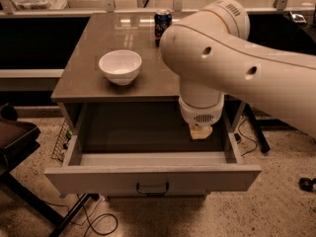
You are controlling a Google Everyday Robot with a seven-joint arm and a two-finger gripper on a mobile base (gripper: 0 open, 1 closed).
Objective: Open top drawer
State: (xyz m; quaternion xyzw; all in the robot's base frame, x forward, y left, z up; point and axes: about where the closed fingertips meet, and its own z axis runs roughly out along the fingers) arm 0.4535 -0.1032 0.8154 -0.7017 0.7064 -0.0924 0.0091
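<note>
Over the open top drawer [207,177], right of centre, hang the jaws.

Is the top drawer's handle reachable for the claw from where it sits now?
Probably yes. The claw hangs over the right side of the open top drawer, behind its front panel. The handle at the panel's centre is bare and unobstructed. The claw would have to clear the panel first.
</note>
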